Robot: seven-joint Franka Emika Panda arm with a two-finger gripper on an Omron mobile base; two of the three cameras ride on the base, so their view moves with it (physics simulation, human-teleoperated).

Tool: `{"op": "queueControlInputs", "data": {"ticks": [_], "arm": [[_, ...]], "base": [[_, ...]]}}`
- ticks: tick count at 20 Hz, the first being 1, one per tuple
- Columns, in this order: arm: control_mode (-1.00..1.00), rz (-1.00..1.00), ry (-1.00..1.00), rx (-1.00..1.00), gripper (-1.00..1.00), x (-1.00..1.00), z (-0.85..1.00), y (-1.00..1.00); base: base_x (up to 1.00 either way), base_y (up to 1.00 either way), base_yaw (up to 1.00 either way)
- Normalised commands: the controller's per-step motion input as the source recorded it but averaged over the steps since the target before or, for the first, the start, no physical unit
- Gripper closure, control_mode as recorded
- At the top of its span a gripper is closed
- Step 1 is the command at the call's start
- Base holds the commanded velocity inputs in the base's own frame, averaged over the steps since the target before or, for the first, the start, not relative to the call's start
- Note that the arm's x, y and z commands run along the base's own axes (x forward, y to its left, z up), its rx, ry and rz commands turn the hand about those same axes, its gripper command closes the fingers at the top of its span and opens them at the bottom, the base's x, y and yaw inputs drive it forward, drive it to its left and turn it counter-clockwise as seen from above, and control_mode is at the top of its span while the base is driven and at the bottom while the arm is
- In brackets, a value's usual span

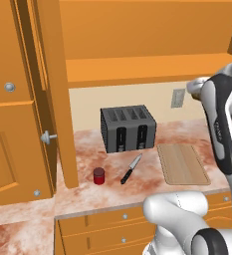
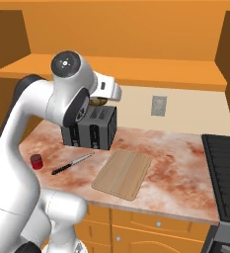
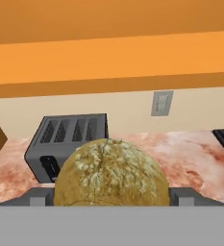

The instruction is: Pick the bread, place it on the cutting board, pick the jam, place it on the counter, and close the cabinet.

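Observation:
The bread [image 3: 111, 168], a lumpy yellow-brown roll, sits between my fingertips [image 3: 180, 197] in the hand view. My gripper [image 2: 101, 100] is shut on it, high in the air in front and to the right of the toaster, and the roll [image 2: 97, 103] peeks out under the hand. The tan cutting board [image 2: 122, 173] lies flat on the marbled counter [image 2: 175, 163], right of the toaster and below the gripper's level. The red jam [image 1: 98, 175] stands on the counter near the knife. The cabinet [image 1: 137, 69] above stands with its door [image 1: 45, 74] swung open at the left.
A dark grey four-slot toaster [image 1: 127, 128] stands at the back of the counter. A black-handled knife [image 1: 131, 169] lies between the jar and the board. A black stove top [image 2: 225, 173] borders the counter on the right. A wall outlet [image 2: 159, 105] is behind.

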Motion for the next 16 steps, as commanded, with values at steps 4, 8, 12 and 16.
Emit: {"op": "queueControlInputs", "data": {"ticks": [4, 8, 12, 16], "arm": [[-1.00, 0.00, 0.09, -0.01, 1.00, -0.25, -0.03, 0.00], [-1.00, 0.00, 0.07, -0.03, 1.00, -0.20, -0.11, -0.01], [-1.00, 0.00, 0.07, -0.01, 1.00, -0.18, -0.16, -0.07], [-1.00, 0.00, 0.07, 0.00, 1.00, -0.13, -0.23, -0.10]], "base": [[0.00, 0.00, 0.00], [0.00, 0.00, 0.00], [0.00, 0.00, 0.00], [0.00, 0.00, 0.00]]}}
